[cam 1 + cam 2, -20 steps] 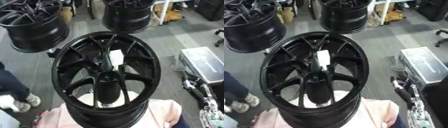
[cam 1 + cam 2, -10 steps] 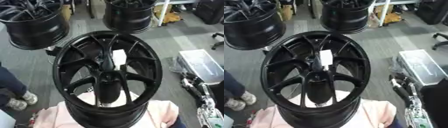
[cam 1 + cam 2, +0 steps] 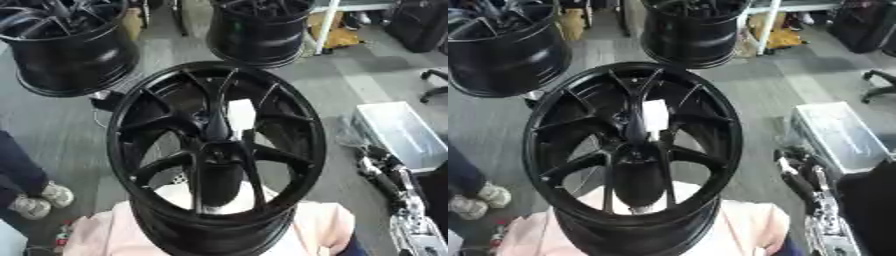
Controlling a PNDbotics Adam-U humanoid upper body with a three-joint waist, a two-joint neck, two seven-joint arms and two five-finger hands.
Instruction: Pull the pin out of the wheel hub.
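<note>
A large black spoked wheel hub stands tilted in the middle of both views, its open face toward me. It rests on a pink-covered support. A small white rectangular piece sits among the spokes just above the hub's centre. I cannot make out a pin apart from it. One of my hands shows at the lower right in both views.
Two more black wheels stand on the grey floor behind, one at the far left and one at the far middle. A silver case lies to the right, with dark equipment below it. A person's shoes are at the left.
The whole picture has shifted slightly, so the camera moved. The wheel hub itself has not visibly moved. The person's feet at the left have not visibly shifted.
</note>
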